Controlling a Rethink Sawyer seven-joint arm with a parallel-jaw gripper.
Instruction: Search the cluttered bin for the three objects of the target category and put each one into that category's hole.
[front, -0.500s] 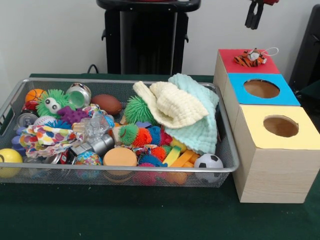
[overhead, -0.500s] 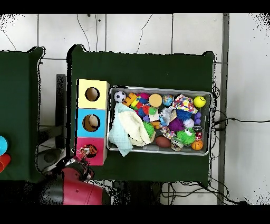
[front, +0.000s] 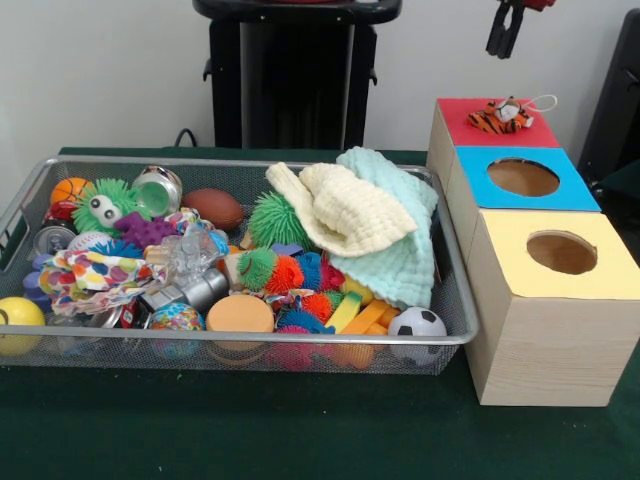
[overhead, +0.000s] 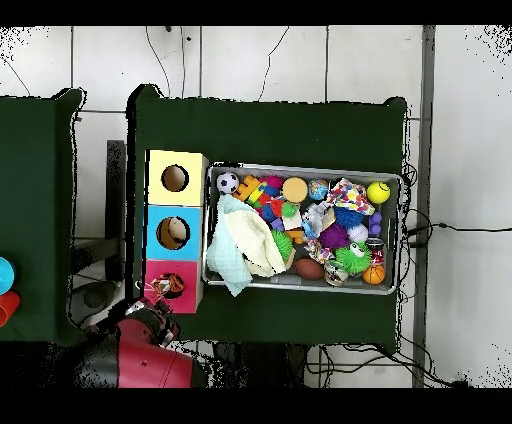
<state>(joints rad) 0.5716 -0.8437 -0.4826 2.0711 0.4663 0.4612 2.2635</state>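
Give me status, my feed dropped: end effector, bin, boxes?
End effector raised beyond red box, empty, jaw state unclear. Tiger toy lying on red box's top. Cloths cover bin's box-side end.

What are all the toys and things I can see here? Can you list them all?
Wire bin: one, silver mesh, on the green table, left of the boxes.
Cloths: two, cream on mint green, at the bin's right end.
Soccer ball: one, black and white, bin's front right corner.
Yellow ball: one, front left corner.
Football: one, brown, at the back.
Googly-eyed spiky toy: one, green, back left.
Spiky balls: several, green, orange, blue, in the middle.
Boxes: three wooden, tops red, blue, yellow; holes show in blue and yellow.
Tiger toy: one, orange striped, on the red top.
Claw: one, black, above the boxes, top right.
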